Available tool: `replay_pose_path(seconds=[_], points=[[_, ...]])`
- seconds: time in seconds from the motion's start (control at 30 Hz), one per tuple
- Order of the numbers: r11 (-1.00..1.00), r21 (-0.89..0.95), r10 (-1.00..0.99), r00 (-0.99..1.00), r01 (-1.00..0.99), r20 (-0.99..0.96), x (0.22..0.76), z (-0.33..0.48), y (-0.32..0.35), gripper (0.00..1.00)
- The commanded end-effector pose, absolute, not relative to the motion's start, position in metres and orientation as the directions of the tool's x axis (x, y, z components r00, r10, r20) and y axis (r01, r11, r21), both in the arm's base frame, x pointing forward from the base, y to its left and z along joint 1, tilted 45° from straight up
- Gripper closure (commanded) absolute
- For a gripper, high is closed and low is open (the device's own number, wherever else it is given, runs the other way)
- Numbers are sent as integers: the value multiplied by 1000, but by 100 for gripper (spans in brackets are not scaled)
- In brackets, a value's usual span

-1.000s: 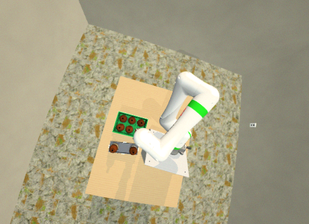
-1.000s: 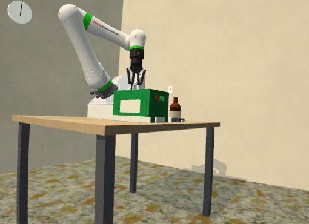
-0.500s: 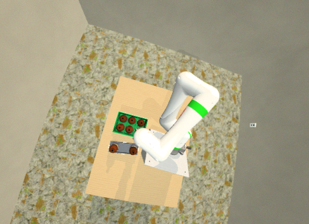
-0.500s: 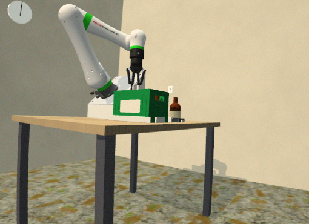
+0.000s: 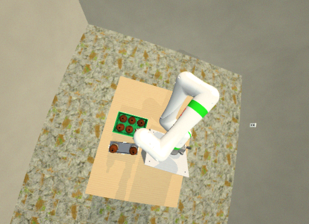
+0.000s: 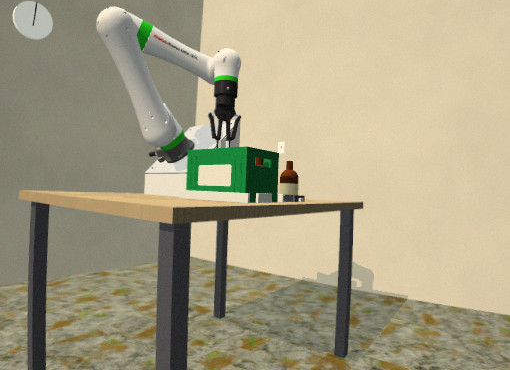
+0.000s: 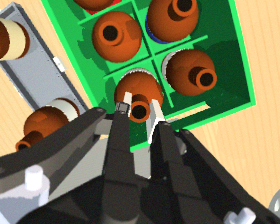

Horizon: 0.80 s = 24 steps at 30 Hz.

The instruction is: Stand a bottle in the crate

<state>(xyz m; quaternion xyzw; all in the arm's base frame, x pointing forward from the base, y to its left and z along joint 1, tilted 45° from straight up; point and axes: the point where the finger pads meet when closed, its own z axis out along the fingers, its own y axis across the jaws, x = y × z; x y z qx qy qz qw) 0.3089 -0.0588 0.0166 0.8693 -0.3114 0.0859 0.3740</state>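
1. The claw [image 7: 139, 107] points straight down over the green crate [image 7: 239, 60] and is pinched tight on the neck of a brown bottle [image 7: 145, 89].
2. That bottle sits low in a crate cell on the side next to the tray. Can't tell if its bottom touches the crate floor.
3. One claw finger [image 7: 121, 107] is on one side of the bottle neck, w/ the other finger on the other side.
4. In the top view, 5 more brown bottles [image 5: 131, 120] stand in the crate, one per cell. The white arm [image 5: 185, 119] hides the last cell there.
5. The gray tray [image 5: 122, 147] lies on the counter [image 5: 136, 183] just beside the crate.
6. 2 bottles stand up on the tray, one at each end: one [image 5: 113, 148] at the far end from the arm, one [image 5: 133, 150] near the arm.
7. In the side view, crate & tray look flat on the counter, and one tray bottle [image 6: 288, 178] shows next to the crate.
8. The arm's base plate [image 5: 182, 171] sits on the counter by the tray.
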Motion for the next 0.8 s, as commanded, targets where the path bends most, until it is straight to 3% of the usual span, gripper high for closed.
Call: replay_pose_path(seconds=[0.0, 0.77], points=[[-527, 597, -477, 791, -606, 382, 309, 16, -59, 100], [-527, 597, -477, 791, -606, 382, 308, 11, -64, 100]])
